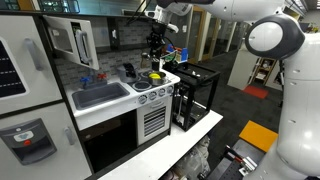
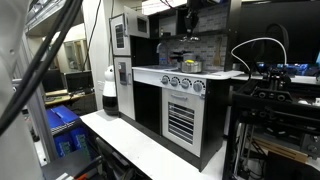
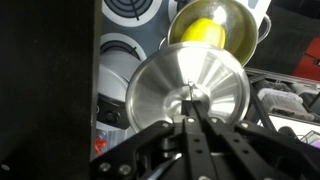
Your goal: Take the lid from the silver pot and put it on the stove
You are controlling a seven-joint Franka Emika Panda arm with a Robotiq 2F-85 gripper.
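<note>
In the wrist view my gripper [image 3: 190, 100] is shut on the knob at the middle of the round silver lid [image 3: 160, 90] and holds it in the air, tilted. Behind it the silver pot [image 3: 240, 25] stands open with a yellow thing [image 3: 203, 33] inside. The stove's dark cooktop with round burners [image 3: 122, 50] lies to the left of the lid. In an exterior view the gripper [image 1: 155, 47] hangs above the pot [image 1: 154, 76] on the white stove [image 1: 150, 112]. It also shows in the other exterior view, where the gripper [image 2: 190, 45] is over the pot [image 2: 187, 65].
A grey sink [image 1: 100, 95] lies beside the stove. A dark upright utensil [image 1: 130, 71] stands on the cooktop near the pot. A black open frame [image 1: 195, 95] stands next to the stove's side. Shelves and a backsplash rise behind the cooktop.
</note>
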